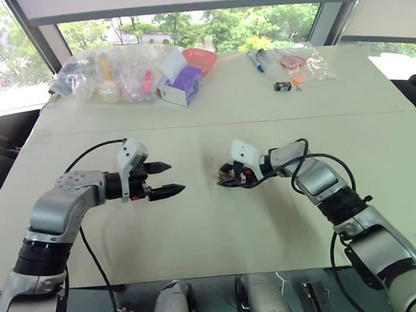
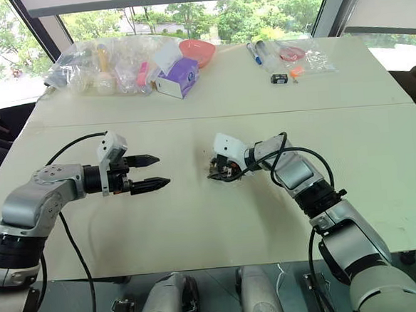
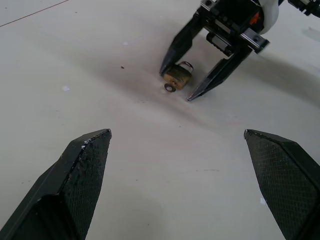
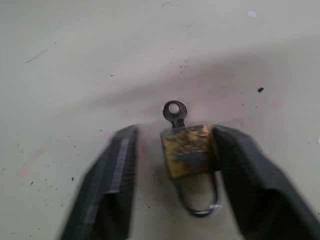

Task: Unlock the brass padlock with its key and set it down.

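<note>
On worktop [image 1: 199, 228] centre, right tool [image 4: 170, 150] part-open astride brass padlock [image 4: 186, 150], one finger touching, key [image 4: 174, 112] seen from wrist, left tool [image 1: 168, 179] spread wide, empty.

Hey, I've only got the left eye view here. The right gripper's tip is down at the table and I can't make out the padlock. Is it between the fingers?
Observer: Yes. In the right wrist view the brass padlock lies on the table between the right gripper's fingers, which stand apart around it.
Operator: Is either finger touching it?
Observer: One finger sits against the brass body; the other has a gap to it.
Operator: And the key?
Observer: The key sticks out of the body's far end, away from the wrist; the shackle points back toward the wrist.
</note>
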You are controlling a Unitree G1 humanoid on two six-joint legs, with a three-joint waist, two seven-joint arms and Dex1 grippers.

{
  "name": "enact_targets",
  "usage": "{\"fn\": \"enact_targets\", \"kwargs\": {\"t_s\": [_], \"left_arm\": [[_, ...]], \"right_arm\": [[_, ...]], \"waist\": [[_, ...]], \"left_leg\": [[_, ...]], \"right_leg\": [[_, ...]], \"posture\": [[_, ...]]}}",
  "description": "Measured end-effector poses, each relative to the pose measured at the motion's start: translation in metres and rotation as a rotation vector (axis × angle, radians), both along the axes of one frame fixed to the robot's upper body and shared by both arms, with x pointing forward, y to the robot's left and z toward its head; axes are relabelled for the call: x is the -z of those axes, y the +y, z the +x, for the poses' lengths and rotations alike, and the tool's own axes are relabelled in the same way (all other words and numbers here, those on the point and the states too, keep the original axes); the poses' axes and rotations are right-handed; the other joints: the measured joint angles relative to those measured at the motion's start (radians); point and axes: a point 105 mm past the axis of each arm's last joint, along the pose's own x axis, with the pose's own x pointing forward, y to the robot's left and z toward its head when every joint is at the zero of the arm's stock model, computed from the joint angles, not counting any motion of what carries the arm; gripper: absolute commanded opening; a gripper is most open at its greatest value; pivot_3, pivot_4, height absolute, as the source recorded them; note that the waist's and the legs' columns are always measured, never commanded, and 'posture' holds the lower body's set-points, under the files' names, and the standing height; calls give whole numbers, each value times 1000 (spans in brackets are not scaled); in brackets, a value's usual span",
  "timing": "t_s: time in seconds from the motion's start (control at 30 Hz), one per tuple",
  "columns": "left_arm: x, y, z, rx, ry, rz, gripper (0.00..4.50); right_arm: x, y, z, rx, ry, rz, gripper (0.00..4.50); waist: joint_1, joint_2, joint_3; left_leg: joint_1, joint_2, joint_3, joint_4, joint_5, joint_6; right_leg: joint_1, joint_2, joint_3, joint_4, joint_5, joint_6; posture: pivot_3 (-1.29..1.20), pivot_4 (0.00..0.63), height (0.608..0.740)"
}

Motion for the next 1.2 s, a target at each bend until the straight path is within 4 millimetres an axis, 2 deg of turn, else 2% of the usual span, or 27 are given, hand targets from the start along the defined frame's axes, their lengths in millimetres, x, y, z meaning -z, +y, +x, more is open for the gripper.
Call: {"fn": "enact_targets", "kwargs": {"t_s": [0.03, 0.27, 0.37, 0.43, 0.6, 0.8, 0.9, 1.07, 1.2], "left_arm": [[0, 0, 0, 0, 0, 0, 4461], [-1, -5, 2, 9, -6, -28, 4461], [-8, -15, 8, 20, 12, -134, 4461], [-18, -18, 14, 19, 33, -228, 4461], [-41, -24, 30, 38, 62, -372, 4461], [-48, -30, 49, 48, 102, -452, 4461], [-54, -32, 56, 63, 98, -476, 3550], [-55, -39, 54, 136, 84, -450, 1124], [-52, -40, 54, 148, 92, -442, 1124]], "right_arm": [[0, -1, 0, -2, -3, -7, 714], [-2, -4, -3, -2, -48, -27, 714], [-6, -4, -3, -14, -140, -49, 714], [-21, -1, 0, -38, -272, -46, 714], [-80, 15, -7, -125, -633, 27, 714], [-96, 23, -16, -159, -708, 58, 714], [-97, 24, -15, -149, -717, 67, 714], [-100, 23, -13, -126, -735, 73, 714], [-102, 22, -12, -114, -742, 77, 714]], "waist": [[1, 0, 0], [6, 0, 0], [5, 0, 0], [3, 0, 0], [-1, 0, 0], [3, 0, 0], [2, 0, 0], [0, 0, 0], [0, 0, 0]], "left_leg": [[0, 0, 0, 0, 0, 0], [0, 0, 0, 2, 0, 0], [-1, 0, -1, 3, 0, 0], [-2, 0, -1, 3, 0, 0], [-2, 0, -1, 3, 0, 0], [-2, 0, -1, 5, 0, 0], [-2, 0, -1, 5, 0, 0], [-2, 0, -1, 5, 0, 0], [-2, 0, -1, 5, 0, 0]], "right_leg": [[0, 0, 0, 0, 0, 0], [1, -1, -1, 0, 0, 0], [1, -1, -2, 0, 0, 0], [0, -1, -2, 0, 0, 0], [0, 0, -2, 1, 0, 0], [1, 0, -2, 0, 0, 0], [1, 0, -2, 1, 0, 0], [1, 0, -2, 1, 0, 0], [1, 0, -2, 1, 0, 0]], "posture": [[0, 150, 734], [0, 150, 734], [0, 150, 734], [0, 150, 734], [0, 150, 734], [0, 150, 734], [0, 150, 734], [0, 150, 734], [0, 150, 734]]}}
